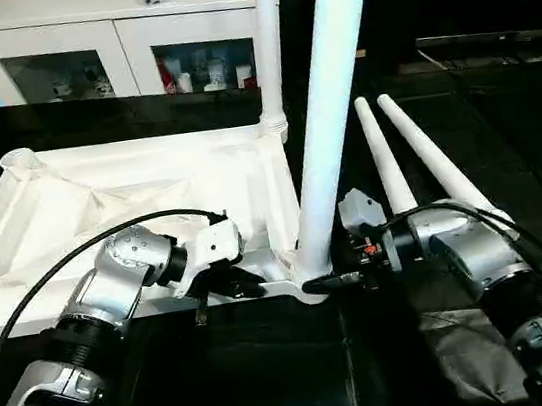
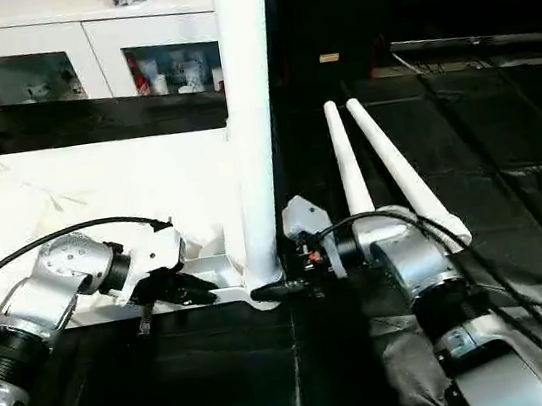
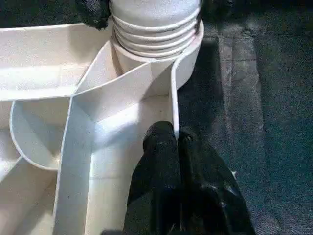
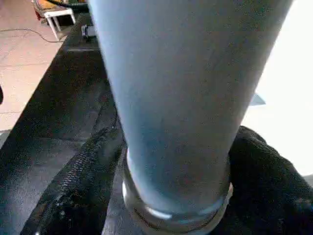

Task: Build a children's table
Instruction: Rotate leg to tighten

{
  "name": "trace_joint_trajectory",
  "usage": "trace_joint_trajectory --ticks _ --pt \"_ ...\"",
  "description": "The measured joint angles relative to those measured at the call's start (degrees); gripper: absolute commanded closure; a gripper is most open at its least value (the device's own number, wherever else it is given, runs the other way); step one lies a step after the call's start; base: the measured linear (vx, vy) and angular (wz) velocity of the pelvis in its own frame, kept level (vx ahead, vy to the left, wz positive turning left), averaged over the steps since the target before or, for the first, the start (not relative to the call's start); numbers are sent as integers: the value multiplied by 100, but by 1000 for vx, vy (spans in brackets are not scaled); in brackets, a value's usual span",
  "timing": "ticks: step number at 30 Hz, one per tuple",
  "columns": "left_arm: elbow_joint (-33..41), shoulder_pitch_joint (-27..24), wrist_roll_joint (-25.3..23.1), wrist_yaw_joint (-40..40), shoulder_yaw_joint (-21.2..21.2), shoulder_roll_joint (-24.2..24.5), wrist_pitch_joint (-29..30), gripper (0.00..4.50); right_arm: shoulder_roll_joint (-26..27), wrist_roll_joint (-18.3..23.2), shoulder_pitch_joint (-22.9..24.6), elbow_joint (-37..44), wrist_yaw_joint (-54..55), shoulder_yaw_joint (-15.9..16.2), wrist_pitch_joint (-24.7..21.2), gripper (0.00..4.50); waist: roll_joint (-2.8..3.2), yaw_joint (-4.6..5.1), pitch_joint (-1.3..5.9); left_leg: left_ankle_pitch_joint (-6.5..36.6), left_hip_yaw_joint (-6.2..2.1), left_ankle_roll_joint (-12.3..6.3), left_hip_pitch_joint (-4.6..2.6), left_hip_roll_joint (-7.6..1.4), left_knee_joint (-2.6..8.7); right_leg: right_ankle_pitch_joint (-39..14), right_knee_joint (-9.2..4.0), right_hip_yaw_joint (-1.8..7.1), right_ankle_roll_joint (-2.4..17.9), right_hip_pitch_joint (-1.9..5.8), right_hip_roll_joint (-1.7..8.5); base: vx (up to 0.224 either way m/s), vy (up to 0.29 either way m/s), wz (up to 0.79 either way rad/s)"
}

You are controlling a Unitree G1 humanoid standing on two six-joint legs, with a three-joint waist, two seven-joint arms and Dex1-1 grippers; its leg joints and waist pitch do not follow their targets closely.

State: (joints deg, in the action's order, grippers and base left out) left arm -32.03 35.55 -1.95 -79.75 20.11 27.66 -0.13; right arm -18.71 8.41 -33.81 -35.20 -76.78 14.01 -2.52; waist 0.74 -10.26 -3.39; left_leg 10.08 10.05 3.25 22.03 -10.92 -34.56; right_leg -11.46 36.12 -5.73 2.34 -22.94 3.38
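Note:
The children's table top (image 1: 99, 202) lies upside down on a black cloth, ribbed side up. One white leg (image 1: 270, 52) stands in its far right corner socket. A second leg (image 1: 333, 103) stands upright in the near right socket (image 3: 154, 34). My right gripper (image 1: 318, 282) wraps this leg's base, with a finger (image 4: 73, 196) pressed against each side. My left gripper (image 1: 247, 285) is shut on the top's thin side wall (image 3: 173, 93), just short of that socket. Two loose legs (image 1: 384, 157) (image 1: 437, 164) lie side by side to the right.
A white cabinet (image 1: 117, 43) with glass-fronted shelves stands behind the work. The black cloth (image 1: 274, 364) runs to the front edge, with a light floor (image 4: 24, 58) beyond. A black cable (image 1: 48, 270) loops over my left forearm.

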Motion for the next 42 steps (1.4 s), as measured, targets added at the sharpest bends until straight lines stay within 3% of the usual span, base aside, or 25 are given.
trace_joint_trajectory --ticks 11,14,17,20,23,28,33,36,38,39,42 --pt "-158 58 2 7 -10 -51 -27 450 118 74 -40 -164 11 -81 12 196 3 -25 2 0 0 1 -4 -1 0 1 3 -1 1 2 0 0 0 0" --pt "-281 78 3 312 -149 -241 227 450 273 81 38 -116 411 -265 -255 200 7 -32 4 -1 0 2 -12 -3 0 5 7 -1 3 11 0 0 0 0" --pt "-423 146 -13 759 -247 -399 504 450 457 63 57 -37 1137 -462 -453 202 17 17 10 -3 0 5 -21 -2 0 16 5 0 2 15 0 0 0 0" --pt "-550 259 -67 1620 -451 -843 1091 450 985 -148 -14 -98 2758 -806 -507 213 30 128 14 -7 0 12 -40 3 2 13 1 2 -9 25 3 0 0 0" --pt "-512 265 -57 2183 -635 -1157 1578 450 1244 -327 -154 -247 3710 -985 -591 242 34 228 13 -7 0 12 -56 5 5 12 -1 3 -12 38 4 0 0 0" --pt "-262 221 -71 2894 -793 -1458 2097 450 1591 -551 -441 -527 4810 -1148 -679 253 35 329 13 -10 1 16 -64 5 29 15 -2 3 -6 31 1 0 0 0" --pt "-160 210 -121 2965 -792 -1472 2159 450 1649 -677 -458 -526 4993 -1147 -604 253 36 368 13 -9 1 16 -56 7 32 5 -11 4 -4 28 0 0 0 0" --pt "-18 111 -121 2932 -736 -1386 2056 450 1613 -677 -374 -423 4803 -1136 -562 185 34 380 13 -8 2 14 -53 7 32 4 -16 5 -5 27 0 0 0 0" --pt "-17 105 -119 2882 -714 -1328 1985 450 1567 -676 -341 -358 4649 -1110 -548 185 34 379 13 -8 2 13 -49 7 34 3 -18 5 -6 23 0 0 0 0" --pt "-19 103 -114 2792 -684 -1259 1925 450 1483 -666 -271 -286 4472 -1082 -525 153 33 377 13 -8 2 13 -45 6 35 3 -21 4 -7 20 -1 0 0 0" --pt "-92 99 -100 2503 -644 -1060 1613 450 1208 -540 -80 -60 3813 -950 -467 138 31 385 12 -7 2 11 -25 6 35 2 -23 4 -8 4 -2 0 0 0"
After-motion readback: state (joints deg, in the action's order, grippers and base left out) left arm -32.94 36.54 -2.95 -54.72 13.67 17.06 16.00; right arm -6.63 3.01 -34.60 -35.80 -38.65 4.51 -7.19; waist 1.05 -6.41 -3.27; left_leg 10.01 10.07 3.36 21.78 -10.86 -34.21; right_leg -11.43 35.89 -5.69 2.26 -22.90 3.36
